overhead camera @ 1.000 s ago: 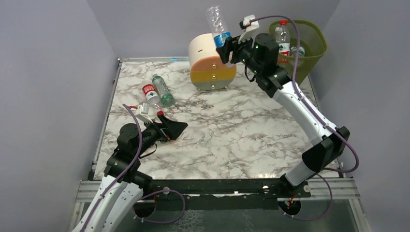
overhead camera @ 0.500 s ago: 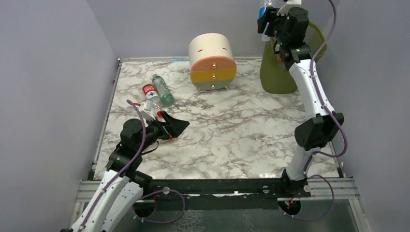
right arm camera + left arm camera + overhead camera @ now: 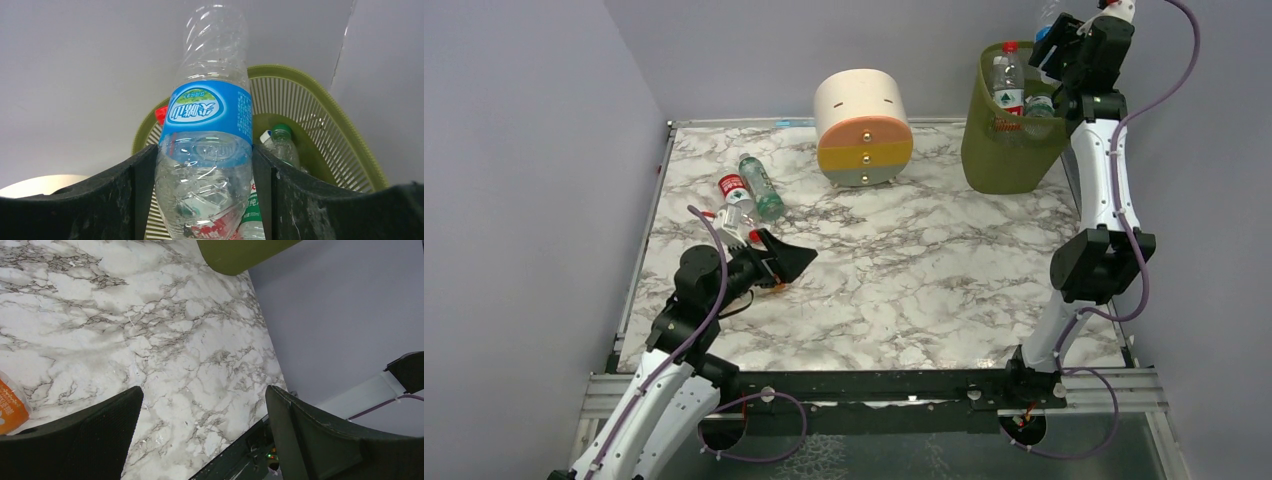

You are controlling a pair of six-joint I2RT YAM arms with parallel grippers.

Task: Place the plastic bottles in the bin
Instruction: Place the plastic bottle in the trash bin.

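My right gripper (image 3: 205, 190) is shut on a clear bottle with a blue label (image 3: 210, 130), both fingers pressed against its sides. It holds the bottle high over the far right rim of the olive-green bin (image 3: 999, 150), and the mesh bin (image 3: 320, 115) lies just behind the bottle. Inside the bin stand a red-labelled bottle (image 3: 1007, 85) and a green-capped one (image 3: 282, 145). A red-labelled bottle (image 3: 736, 195) and a green-labelled bottle (image 3: 761, 187) lie side by side on the table's left. My left gripper (image 3: 789, 262) hangs open just in front of them, nothing between its fingers.
A cream, orange and yellow round drawer unit (image 3: 864, 125) stands at the back middle, left of the bin. Something orange (image 3: 10, 407) lies on the marble beside my left finger. Grey walls close in the table on three sides.
The right arm has swung the blue-labelled bottle from above the drawer unit rightward and up to over the bin's far side. The left arm has crept slightly forward.
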